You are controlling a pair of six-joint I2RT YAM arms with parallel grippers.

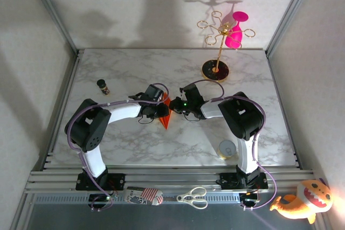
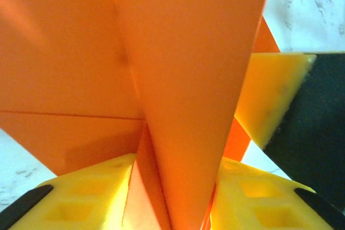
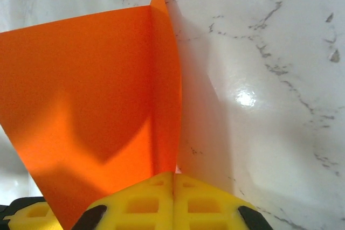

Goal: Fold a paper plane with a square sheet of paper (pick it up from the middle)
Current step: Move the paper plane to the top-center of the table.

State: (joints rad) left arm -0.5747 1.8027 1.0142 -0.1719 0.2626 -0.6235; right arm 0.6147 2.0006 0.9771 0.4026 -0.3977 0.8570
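Your orange paper, rising from the right jaws, looks thin, matt and smooth, with crisp creases. The pads of the left jaws look like yellow moulded plastic with square pockets, edged in matt black. Beyond the right jaws, the desk has a glossy marble-patterned finish that catches a bright glint.

Your table is a white, marble-patterned top inside a metal frame. On it you have a small dark jar at the far left, a gold stand on its black round base at the far right, and a pale round roll near the right front edge. Mid-table, the orange paper points down at the marble; you can't tell whether it touches.
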